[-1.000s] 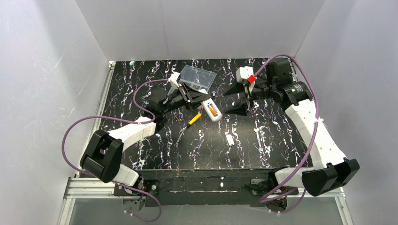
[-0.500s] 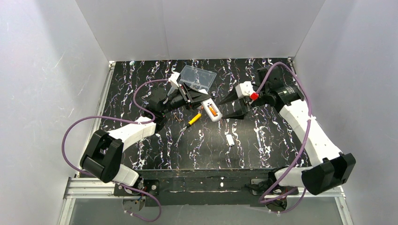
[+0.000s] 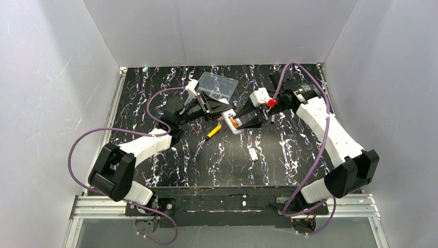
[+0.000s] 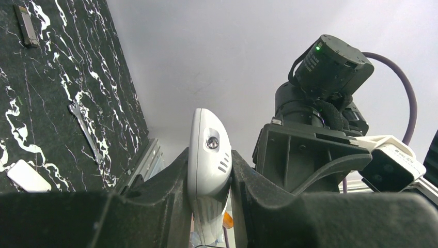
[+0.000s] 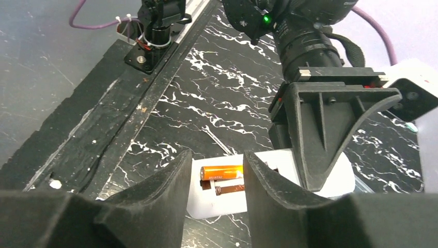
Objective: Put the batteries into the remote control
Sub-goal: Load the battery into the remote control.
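My left gripper [image 3: 219,111] is shut on the white remote control [image 3: 233,123], holding it just above the table's middle with its open back facing up. In the left wrist view the remote control [image 4: 208,150] is clamped edge-on between the two fingers of that gripper [image 4: 209,178]. One orange battery [image 5: 222,172] lies in the remote control's [image 5: 217,204] compartment, beside a dark slot with a spring. My right gripper [image 3: 241,121] hovers right over that compartment. In its own view the right gripper [image 5: 217,160] has its jaws part open, with nothing between them.
A clear plastic box [image 3: 218,85] stands behind the left gripper. A yellow-and-black screwdriver [image 3: 212,133] lies just left of the remote. A small white plate [image 3: 253,154] lies nearer the front. The two grippers are almost touching.
My right arm has moved a little left from beside the remote to just above it, and its jaws have narrowed. The left gripper and the remote have not moved.
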{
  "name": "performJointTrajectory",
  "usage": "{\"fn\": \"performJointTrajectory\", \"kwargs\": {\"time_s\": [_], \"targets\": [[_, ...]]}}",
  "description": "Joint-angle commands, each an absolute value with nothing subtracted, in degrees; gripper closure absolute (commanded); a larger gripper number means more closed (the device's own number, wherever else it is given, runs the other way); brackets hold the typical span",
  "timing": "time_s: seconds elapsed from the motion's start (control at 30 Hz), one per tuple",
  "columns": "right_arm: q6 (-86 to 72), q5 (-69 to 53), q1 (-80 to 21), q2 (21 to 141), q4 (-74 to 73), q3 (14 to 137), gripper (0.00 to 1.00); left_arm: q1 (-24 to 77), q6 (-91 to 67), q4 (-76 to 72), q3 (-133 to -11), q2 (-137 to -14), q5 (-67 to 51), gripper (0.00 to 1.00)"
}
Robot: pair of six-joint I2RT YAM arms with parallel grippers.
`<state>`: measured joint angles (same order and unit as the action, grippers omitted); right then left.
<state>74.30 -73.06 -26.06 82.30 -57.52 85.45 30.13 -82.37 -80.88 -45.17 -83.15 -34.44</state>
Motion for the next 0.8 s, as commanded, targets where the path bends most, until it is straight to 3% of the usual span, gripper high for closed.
{"fn": "performJointTrajectory", "kwargs": {"time_s": [0.0,0.77], "targets": [[80.5,-73.2,-27.4,84.5,-65.4,89.8,0.54,30.4,-82.4,-85.9,-48.2,-82.6,-36.7,1.00],[81.5,-69.6,-27.6,86.2,-68.1,89.9,0.61,30.4,-82.7,-85.8,-48.4,-82.7,-36.8,1.00]]}}
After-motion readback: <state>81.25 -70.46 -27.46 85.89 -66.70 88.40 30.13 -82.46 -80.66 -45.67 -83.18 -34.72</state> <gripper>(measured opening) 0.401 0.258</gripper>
